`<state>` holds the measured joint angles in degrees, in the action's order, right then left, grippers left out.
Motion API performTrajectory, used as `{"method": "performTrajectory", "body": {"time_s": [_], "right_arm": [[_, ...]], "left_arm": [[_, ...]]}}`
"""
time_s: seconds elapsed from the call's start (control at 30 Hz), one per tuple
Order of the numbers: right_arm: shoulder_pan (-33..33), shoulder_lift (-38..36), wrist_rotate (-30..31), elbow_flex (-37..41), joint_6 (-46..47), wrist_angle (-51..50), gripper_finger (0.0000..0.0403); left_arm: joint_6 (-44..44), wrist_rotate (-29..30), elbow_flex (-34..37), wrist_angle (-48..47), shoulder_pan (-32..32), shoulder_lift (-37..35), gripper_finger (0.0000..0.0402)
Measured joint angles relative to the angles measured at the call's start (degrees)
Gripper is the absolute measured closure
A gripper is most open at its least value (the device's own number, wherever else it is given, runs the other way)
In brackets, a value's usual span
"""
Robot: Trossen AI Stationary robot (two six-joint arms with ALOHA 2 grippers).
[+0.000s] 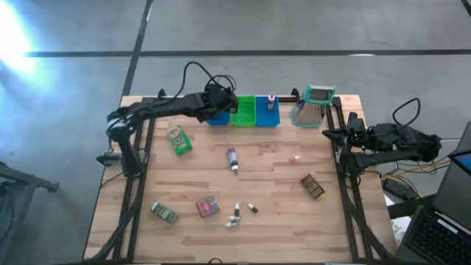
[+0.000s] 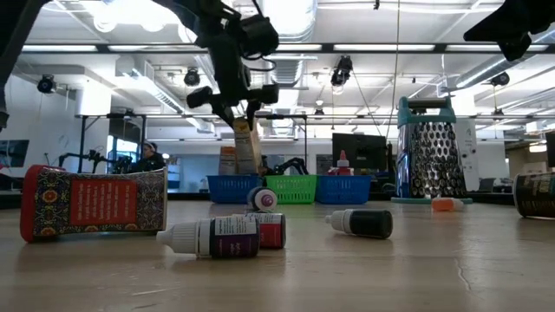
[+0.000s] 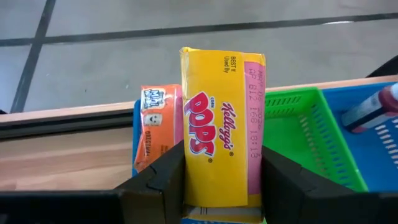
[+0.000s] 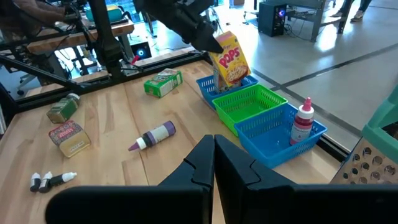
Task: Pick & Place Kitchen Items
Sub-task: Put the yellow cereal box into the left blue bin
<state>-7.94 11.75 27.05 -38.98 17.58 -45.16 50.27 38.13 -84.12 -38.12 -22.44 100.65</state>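
From above, your left end effector [image 1: 218,103] sits over the blue bin [image 1: 218,118] at the tabletop's far edge, while the right end effector [image 1: 329,133] waits closed by the right edge. At tabletop height, the yellow cereal box [image 2: 245,147] hangs upright above that bin. Your left wrist view shows the fingers [image 3: 161,177] clamped on the box's two broad faces, beside an orange box [image 3: 157,124] already in the bin. It looks light, thin-walled and crushable, so grip it gently. The right wrist view confirms the box is over the bin.
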Motion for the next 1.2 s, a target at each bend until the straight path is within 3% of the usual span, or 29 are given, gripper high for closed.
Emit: {"method": "performTrajectory", "body": {"time_s": [0.43,1.2], "right_arm": [[0.00,0.00,0.00,0.02,0.00,0.00,0.0394],[-0.01,0.01,0.00,0.02,0.00,0.00,0.0394]], "left_arm": [[1.98,-0.13,0.04,-0.03,-0.64,3.57,0.0236],[-2.28,-2.84,1.05,2.61,-2.78,3.79,0.0236]]}}
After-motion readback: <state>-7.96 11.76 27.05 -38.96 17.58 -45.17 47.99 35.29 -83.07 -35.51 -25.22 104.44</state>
